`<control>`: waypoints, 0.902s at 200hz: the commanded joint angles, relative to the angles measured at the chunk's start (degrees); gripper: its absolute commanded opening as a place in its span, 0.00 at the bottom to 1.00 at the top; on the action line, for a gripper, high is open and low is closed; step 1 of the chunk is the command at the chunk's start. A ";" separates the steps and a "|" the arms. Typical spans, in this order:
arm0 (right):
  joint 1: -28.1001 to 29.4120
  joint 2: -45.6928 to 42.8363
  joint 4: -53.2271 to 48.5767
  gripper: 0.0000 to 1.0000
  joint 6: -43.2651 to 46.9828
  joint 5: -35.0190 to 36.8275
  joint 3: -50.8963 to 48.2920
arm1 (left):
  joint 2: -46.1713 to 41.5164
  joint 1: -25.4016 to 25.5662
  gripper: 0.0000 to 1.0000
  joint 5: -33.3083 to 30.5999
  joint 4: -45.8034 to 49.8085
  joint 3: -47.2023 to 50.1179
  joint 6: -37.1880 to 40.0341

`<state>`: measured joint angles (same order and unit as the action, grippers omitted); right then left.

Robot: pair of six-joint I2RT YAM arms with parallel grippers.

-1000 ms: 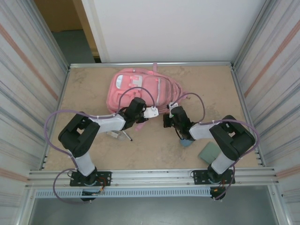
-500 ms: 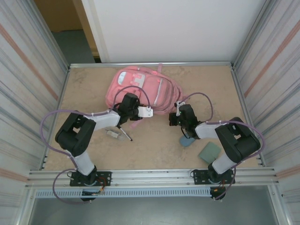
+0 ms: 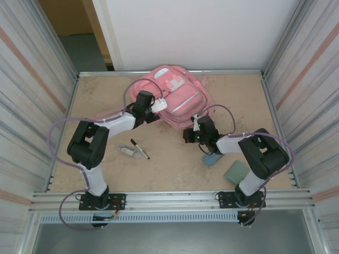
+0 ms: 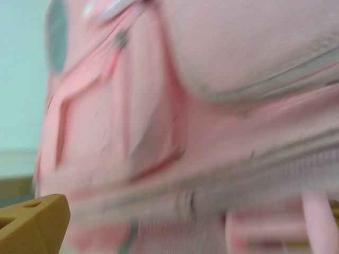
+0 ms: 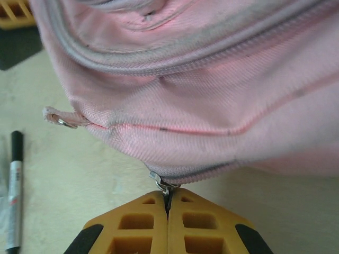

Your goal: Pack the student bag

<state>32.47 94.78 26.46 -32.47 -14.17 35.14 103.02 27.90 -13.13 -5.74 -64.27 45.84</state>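
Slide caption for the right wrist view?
Right gripper shut on a zip pull at the pink student bag lower edge; pen on the table at left.

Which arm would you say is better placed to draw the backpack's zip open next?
Right. The right gripper is shut on the metal zip pull at the student bag's near edge, so it can likely just pull. The left gripper stands open beside the bag, gripping nothing.
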 commanded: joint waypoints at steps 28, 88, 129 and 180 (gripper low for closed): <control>4.65 5.67 -4.69 0.00 -5.33 -6.15 5.43 | -17.41 -0.37 0.99 4.35 12.91 4.81 -42.05; 6.66 7.29 -7.12 0.00 -3.77 -4.01 7.67 | -22.51 -0.22 0.90 32.19 18.09 14.12 -86.61; 8.78 6.84 -5.33 0.00 -3.04 -3.28 7.66 | -18.56 2.20 0.90 33.91 11.43 17.33 -102.54; 11.93 7.33 -9.41 0.00 -0.50 -1.91 10.19 | -10.96 2.77 0.91 26.32 12.42 10.43 -101.60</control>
<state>42.35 101.19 21.41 -35.29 -16.29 43.75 88.55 30.30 17.04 7.20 -49.21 -52.62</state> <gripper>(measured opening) 0.046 0.908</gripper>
